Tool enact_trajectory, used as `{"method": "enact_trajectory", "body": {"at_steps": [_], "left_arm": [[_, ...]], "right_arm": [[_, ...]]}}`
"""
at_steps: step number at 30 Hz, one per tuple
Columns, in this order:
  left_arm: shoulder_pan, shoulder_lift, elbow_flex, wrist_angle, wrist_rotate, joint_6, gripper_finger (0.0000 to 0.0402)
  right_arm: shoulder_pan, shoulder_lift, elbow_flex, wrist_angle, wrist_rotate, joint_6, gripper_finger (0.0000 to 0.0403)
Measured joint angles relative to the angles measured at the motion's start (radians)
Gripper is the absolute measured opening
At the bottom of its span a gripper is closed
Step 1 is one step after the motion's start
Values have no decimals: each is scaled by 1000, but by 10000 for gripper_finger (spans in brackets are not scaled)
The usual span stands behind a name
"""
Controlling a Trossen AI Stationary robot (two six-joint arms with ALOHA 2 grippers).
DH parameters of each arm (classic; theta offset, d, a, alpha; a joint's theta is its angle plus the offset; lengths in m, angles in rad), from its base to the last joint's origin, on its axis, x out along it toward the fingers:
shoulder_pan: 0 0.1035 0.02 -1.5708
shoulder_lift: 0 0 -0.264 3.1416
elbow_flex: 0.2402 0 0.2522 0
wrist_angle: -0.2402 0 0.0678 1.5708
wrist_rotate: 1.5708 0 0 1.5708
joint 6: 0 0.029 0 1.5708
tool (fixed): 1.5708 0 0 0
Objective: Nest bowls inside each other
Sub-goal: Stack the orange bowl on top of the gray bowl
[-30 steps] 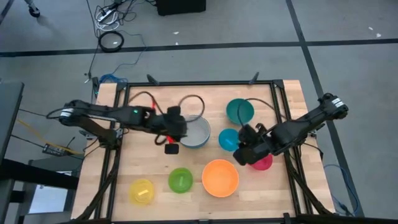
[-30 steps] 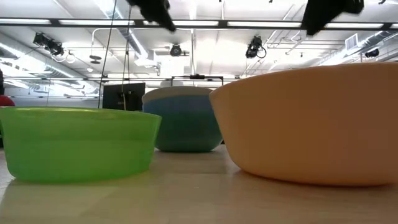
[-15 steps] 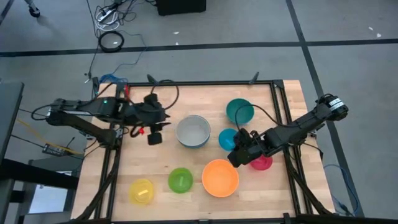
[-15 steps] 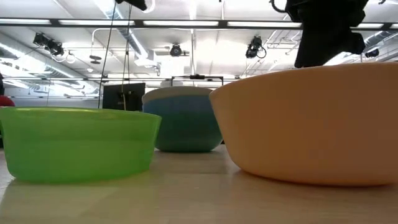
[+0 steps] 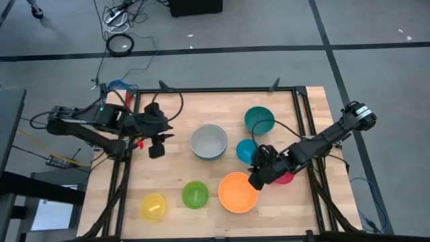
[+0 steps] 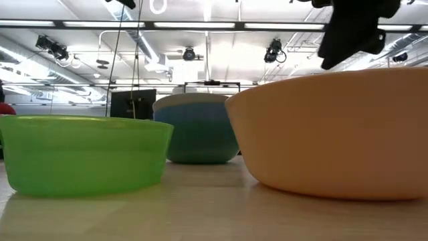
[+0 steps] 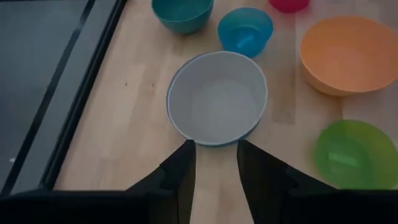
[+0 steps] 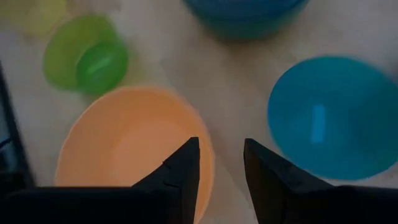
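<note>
While six bowls sit separately on the bench (image 5: 309, 107) and the white-grey one sits nested in a blue one, the orange bowl (image 5: 238, 191) lies empty, as do the white-grey (image 5: 208, 142), teal (image 5: 259, 120), cyan (image 5: 246, 150), lime (image 5: 195, 194), yellow (image 5: 152, 206) and pink-red (image 5: 285, 177) ones. Right gripper (image 5: 256, 179), fingers apart, hovers over orange's rim; left gripper (image 5: 156, 149), fingers apart, hangs empty beside white-grey.

Pink-red bowl (image 5: 285, 177) is lying mostly hidden under the right arm in the high view, and getting cut by the frame edge in the left wrist view. Orange bowl (image 6: 334, 134) is running off the frame edge in the low view, blocking whatever is behind. Yellow bowl (image 8: 34, 14) is blurring out, cropped at the corner of the right wrist view.
</note>
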Motion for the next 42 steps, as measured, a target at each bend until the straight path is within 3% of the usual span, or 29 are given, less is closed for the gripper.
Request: {"method": "enact_trajectory", "body": {"at_steps": [9,16,30,35,39,42], "left_arm": [[-25,-23,0,-63,-51,-75,127],[-25,-23,0,-63,-55,-81,127],[-25,-22,0,-60,-63,-78,127],[-25,-22,0,-60,-74,-78,127],[-25,-22,0,-60,-96,-78,127],[-25,-22,0,-60,-102,-74,127]], "right_arm": [[12,0,0,0,-104,85,114],[33,88,0,3,-227,152,124],[24,315,0,26,-257,143,150],[14,324,0,24,-253,111,106],[-1,280,0,10,-263,58,23],[-16,221,0,-16,-272,22,7]]}}
